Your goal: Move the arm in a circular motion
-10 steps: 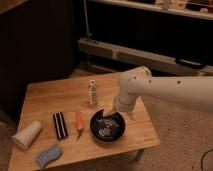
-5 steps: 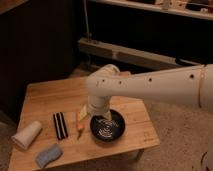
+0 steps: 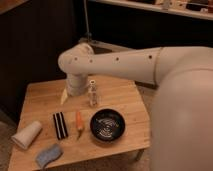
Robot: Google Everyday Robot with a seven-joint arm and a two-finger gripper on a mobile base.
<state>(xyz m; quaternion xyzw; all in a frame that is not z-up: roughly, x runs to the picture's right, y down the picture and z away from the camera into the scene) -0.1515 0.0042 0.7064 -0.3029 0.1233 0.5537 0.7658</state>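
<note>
The arm (image 3: 130, 62) is a very large cream-white tube with a row of small dark holes. It comes in from the right and fills the right side of the camera view. Its rounded joint (image 3: 75, 60) bends down over the back middle of the wooden table (image 3: 40, 102). The gripper (image 3: 64, 97) shows only as a small pale yellowish tip below the joint. It hangs well above the tabletop, left of a small bottle (image 3: 92, 93), and holds nothing that I can see.
On the table stand a black bowl (image 3: 107, 125), an orange carrot (image 3: 79, 123), a black striped block (image 3: 60, 125), a white cup lying on its side (image 3: 27, 134) and a grey-blue sponge (image 3: 48, 155). Dark shelving stands behind.
The arm has swung left and back, from over the bowl to the table's back middle. It now looks much larger. The things on the table have not moved.
</note>
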